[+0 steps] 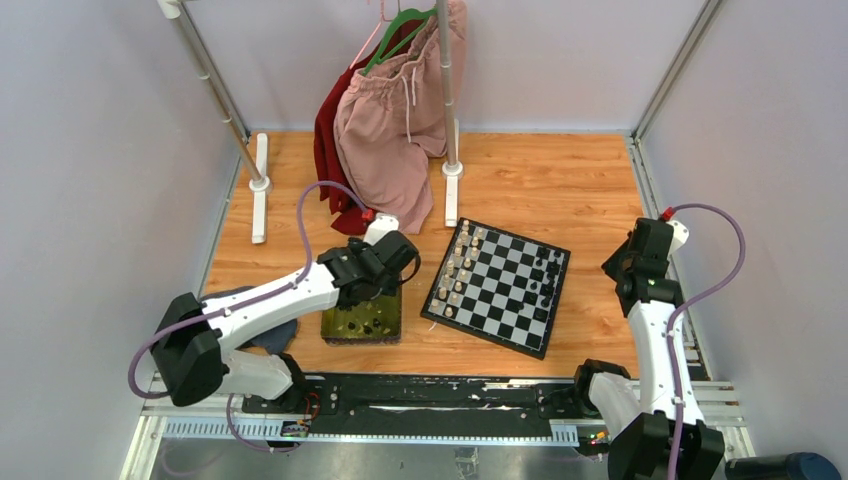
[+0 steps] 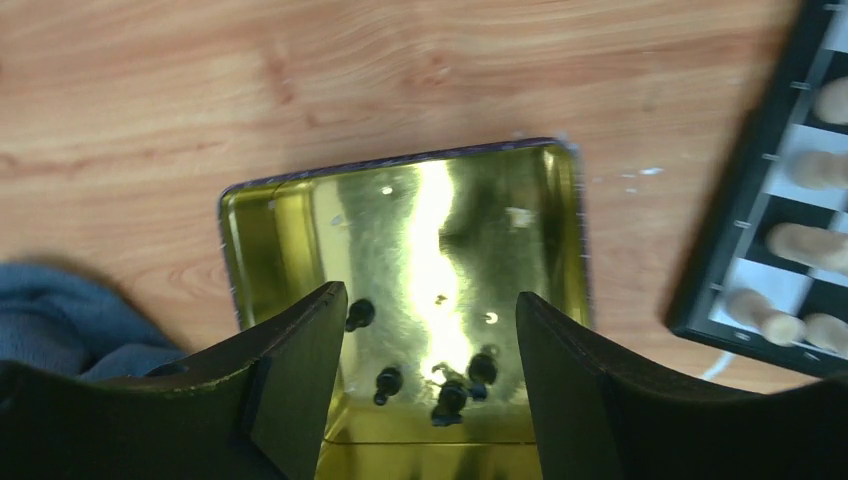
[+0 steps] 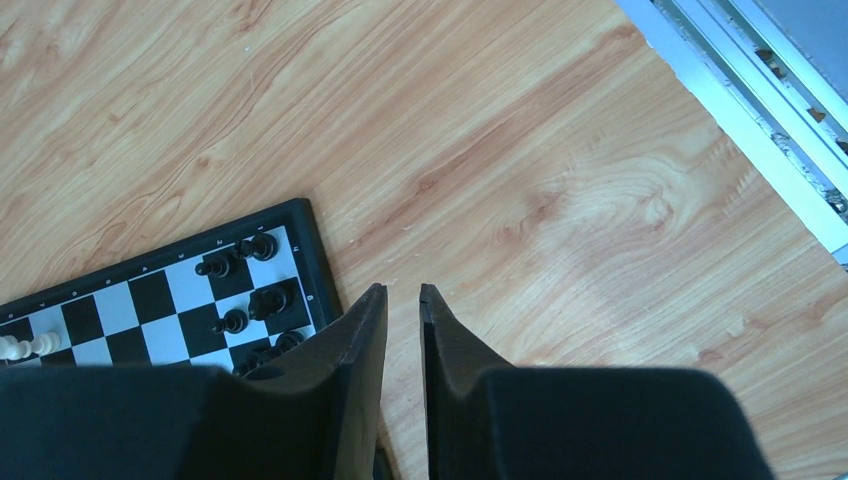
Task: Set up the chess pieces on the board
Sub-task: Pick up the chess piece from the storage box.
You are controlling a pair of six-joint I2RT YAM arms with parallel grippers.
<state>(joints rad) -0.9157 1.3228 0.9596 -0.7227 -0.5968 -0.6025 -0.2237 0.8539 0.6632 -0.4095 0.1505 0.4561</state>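
Note:
Several tiny black chess pieces [image 2: 388, 380] lie at the near end of a shiny yellow-green tray [image 2: 400, 165]. My left gripper [image 2: 430, 297] hangs open right above them, holding nothing. From above, that left gripper [image 1: 378, 288] sits over the tray [image 1: 335, 335], left of the board [image 1: 505, 300]. On the board, black chess pieces [image 1: 545, 280] stand along the right side and cream pieces [image 1: 458, 270] along the left. My right gripper [image 3: 403, 290] hovers over bare wood just off the board's corner [image 3: 315, 270], its jaws a narrow gap apart and empty. Black pieces [image 3: 270, 300] stand near that corner.
A blue cloth [image 1: 265, 335] lies left of the tray, under the left arm. Pink and red clothes [image 1: 385, 120] hang from a rack whose white feet [image 1: 452, 190] rest on the table behind the board. A metal rail [image 3: 740, 80] borders the right side.

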